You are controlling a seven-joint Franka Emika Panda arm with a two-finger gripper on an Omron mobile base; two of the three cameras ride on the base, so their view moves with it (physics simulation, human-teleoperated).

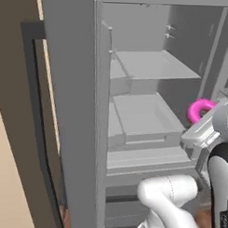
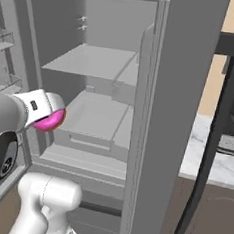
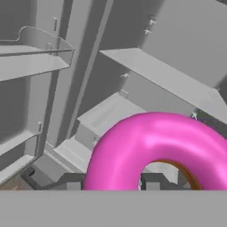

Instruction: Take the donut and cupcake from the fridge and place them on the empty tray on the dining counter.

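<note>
Tool [image 3: 146, 184] is clamped on the donut [image 3: 155, 148]. Pink ring sits right in front of the hand camera, tips dark at its lower edge. In the left base view the donut [image 1: 200, 109] pokes out just beyond the wrist, at the right side of the open fridge [image 1: 148, 112], level with the middle shelf. Right base view shows the same: donut [image 2: 49, 119] tucked under the white hand, in front of the fridge [image 2: 104, 108] compartment's left side.

Cupcake: can't make it out on any shelf from here. Tray and tabletop aren't in frame either.

Step in hand, as I read it: carry the donut out of the fridge toward the tray.

How to do it clean:
- Pull straight back out of the cavity first, no sideways swing until the wrist is past the door [image 1: 74, 110] edge and the door bins [image 3: 35, 48]. The bins sit close to the hand's left in the hand view.
- Keep the squeeze steady. The grip looks to be on the rim of the ring, so a hard wrist roll could let it pivot.
- Keep the ring above the shelf lip [image 1: 147, 135] while backing out.
- Only then turn the base toward the tabletop.

Risk: clipping the donut on the right wall or door bins during retreat.
</note>
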